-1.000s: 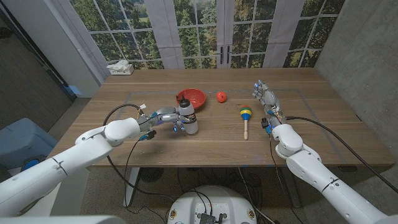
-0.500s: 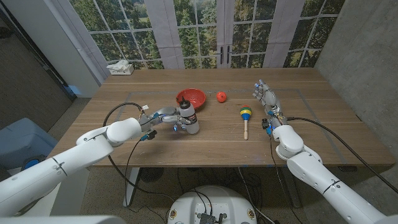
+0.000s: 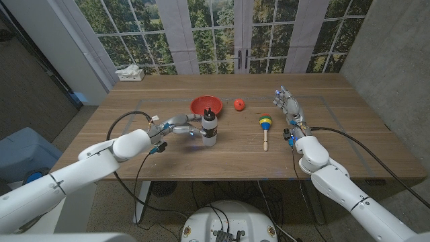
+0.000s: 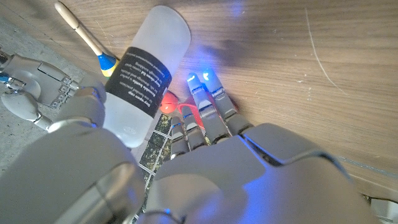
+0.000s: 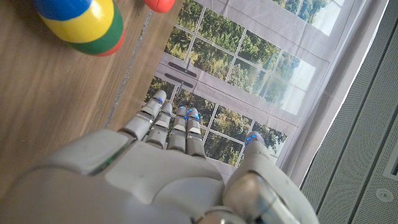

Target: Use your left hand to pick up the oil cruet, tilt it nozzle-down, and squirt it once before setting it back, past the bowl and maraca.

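- Soft, even light falls on the table; the tall windows beyond its far edge are printed on a curtain.
- Shadows on the tabletop are faint.
- Blue lights glow on the left hand, tinting the wood.
- Both wrist views blur up close.

The oil cruet looks like frosted translucent plastic with a matt black paper label. The table shows smooth grained wood. The bowl looks glossy red plastic. The maraca has painted, glossy wood.
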Robot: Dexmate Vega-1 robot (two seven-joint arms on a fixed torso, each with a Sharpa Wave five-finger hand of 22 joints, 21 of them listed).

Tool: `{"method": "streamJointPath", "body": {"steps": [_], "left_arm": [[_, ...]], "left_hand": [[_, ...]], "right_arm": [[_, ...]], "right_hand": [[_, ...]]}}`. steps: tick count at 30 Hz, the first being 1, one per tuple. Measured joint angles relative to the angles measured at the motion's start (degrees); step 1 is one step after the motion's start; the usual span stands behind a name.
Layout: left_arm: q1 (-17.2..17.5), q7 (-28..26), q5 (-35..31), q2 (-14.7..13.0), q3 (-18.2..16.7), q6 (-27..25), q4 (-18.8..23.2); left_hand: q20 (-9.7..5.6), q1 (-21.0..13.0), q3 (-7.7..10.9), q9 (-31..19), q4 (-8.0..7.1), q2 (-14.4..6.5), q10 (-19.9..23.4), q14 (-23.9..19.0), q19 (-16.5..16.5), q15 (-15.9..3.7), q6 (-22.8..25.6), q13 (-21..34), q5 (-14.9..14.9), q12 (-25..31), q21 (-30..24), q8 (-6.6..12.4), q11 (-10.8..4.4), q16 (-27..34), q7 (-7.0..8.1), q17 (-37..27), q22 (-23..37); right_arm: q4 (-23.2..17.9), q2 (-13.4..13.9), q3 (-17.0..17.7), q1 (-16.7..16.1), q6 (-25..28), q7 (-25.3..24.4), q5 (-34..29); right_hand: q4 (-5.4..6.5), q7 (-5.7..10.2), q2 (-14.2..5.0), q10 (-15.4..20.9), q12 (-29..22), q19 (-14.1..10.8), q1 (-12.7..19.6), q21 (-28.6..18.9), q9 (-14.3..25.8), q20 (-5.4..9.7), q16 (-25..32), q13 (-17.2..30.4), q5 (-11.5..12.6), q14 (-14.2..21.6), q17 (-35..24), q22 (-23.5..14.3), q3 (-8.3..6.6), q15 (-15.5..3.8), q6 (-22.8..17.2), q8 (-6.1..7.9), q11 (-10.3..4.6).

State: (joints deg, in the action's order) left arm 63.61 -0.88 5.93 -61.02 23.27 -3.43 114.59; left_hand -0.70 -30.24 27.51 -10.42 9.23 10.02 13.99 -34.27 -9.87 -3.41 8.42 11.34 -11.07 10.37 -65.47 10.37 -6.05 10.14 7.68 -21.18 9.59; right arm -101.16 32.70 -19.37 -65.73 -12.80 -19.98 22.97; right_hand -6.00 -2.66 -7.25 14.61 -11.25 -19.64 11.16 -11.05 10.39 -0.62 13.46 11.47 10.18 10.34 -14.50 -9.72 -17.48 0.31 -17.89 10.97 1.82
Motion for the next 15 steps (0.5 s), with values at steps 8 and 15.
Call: {"method": "streamJointPath", "body": {"steps": [8, 15], "left_arm": [[2.5, -2.8, -0.7, -0.2, -1.7, 0.6, 0.9], [4.5, -4.2, -0.2, -0.1, -3.4, 3.4, 0.7]], "left_hand": [[2.53, -0.3, -3.66, 0.0, -0.15, -0.3, -8.9, 14.6, 7.3, 0.92, -6.6, -0.1, -0.5, 0.0, 7.0, 0.0, -0.05, -0.4, 0.8, 4.3, 0.0], [4.7, 3.1, -8.49, 0.0, -2.44, -2.3, -22.2, 33.4, 18.5, 3.6, -14.8, -0.4, -2.0, -0.2, 18.2, 0.0, 1.43, -0.4, 2.67, 9.4, 0.0]], "right_arm": [[-0.4, 0.2, 0.2, -0.4, -0.1, 0.0, -0.1], [-0.5, 0.2, 0.2, -0.6, -0.3, 0.2, -0.2]], "right_hand": [[0.0, 0.0, 0.0, 0.0, 0.0, 0.0, 0.0, 0.0, 0.0, 0.0, 0.0, 0.0, 0.0, 0.0, 0.0, 0.0, 0.0, 0.0, 0.0, 0.0, 0.0], [0.0, 0.0, 0.0, 0.0, 0.0, 0.2, 0.0, 0.0, 0.0, -0.21, 0.0, 0.0, 0.0, 0.0, 0.0, 0.0, 0.0, 0.0, 0.0, 0.0, 0.01]]}}
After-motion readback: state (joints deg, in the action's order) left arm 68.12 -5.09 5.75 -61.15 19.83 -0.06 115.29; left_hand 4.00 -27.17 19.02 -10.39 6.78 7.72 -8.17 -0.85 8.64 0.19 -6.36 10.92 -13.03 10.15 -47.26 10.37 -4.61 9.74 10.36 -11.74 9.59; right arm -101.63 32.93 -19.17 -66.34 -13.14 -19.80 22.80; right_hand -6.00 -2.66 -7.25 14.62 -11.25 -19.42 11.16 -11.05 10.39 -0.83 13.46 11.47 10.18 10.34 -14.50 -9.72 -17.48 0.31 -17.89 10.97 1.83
